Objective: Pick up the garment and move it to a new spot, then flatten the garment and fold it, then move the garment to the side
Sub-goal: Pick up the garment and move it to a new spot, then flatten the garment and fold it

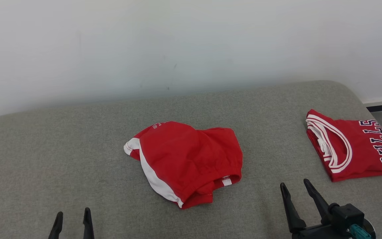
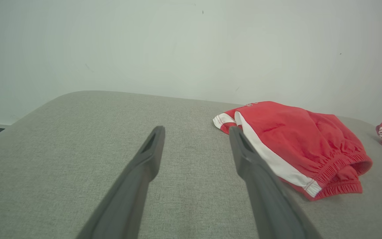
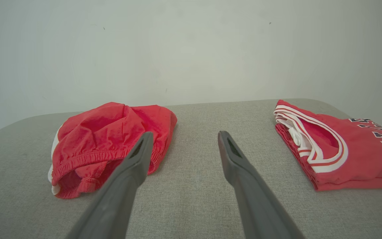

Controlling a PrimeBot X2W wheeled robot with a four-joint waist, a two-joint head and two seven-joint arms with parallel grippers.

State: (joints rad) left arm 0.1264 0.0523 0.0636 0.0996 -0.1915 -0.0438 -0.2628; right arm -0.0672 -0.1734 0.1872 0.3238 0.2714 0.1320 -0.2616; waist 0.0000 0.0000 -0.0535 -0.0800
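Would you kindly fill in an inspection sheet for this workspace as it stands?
Surface: grey fabric pad, flat, rounded corners.
Job's things: red shorts, crumpled near the middle, neither flattened nor folded.
Clutter: red jersey, folded, at the right edge, apart from the shorts.
Grippers: left gripper and right gripper both open, empty, short of the shorts.
Cables: nothing seen.
Surroundings: pale wall behind the pad.

Crumpled shorts (image 1: pixel 186 162) mid-cushion (image 1: pixel 61 142), folded jersey (image 1: pixel 353 149) well right.
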